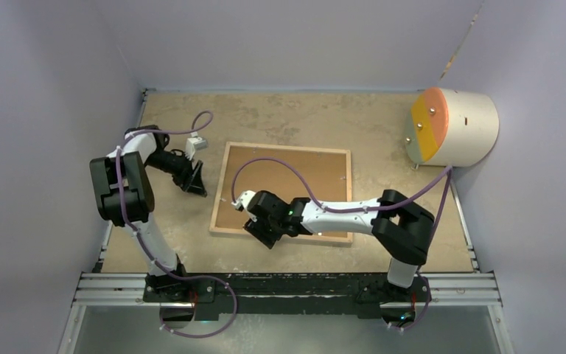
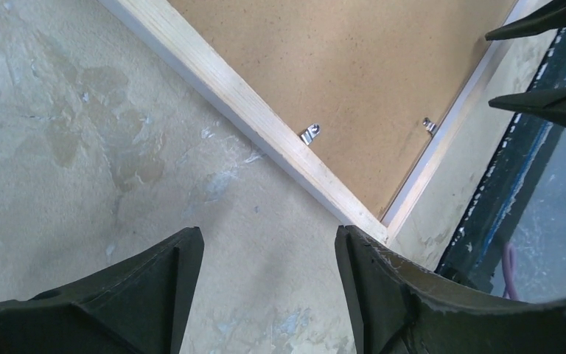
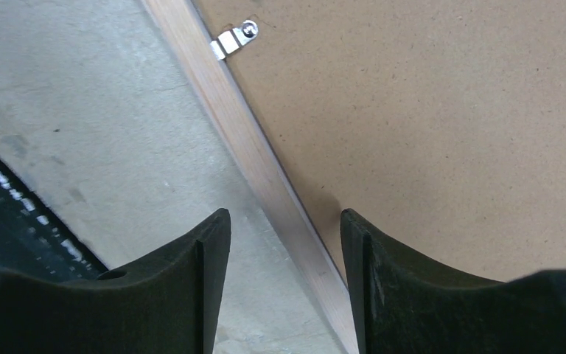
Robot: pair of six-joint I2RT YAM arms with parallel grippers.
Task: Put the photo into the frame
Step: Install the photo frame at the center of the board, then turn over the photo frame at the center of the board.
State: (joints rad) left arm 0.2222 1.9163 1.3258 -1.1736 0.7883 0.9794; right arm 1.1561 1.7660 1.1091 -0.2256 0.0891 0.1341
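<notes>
Top view, surface: we see a mottled beige table enclosed by pale lavender walls.
Top view, far right corner: a cream drum lies on its side, its face orange and green.
Top view, frame: the frame lies mid-table, wooden back up, holding the brown backing board.
Top view, arms: the left gripper hangs just beside the frame's left rim; the right gripper is over its near rim.
Left wrist, pincer: we see it spread wide above bare table, the frame's corner just ahead.
Left wrist, frame: light wood rim; two metal clips sit on the board's edges.
Right wrist, pincer: it is wide apart, straddling the wood rim; we cannot tell whether it touches.
Right wrist, frame: one of the metal clips bridges rim and board.
</notes>
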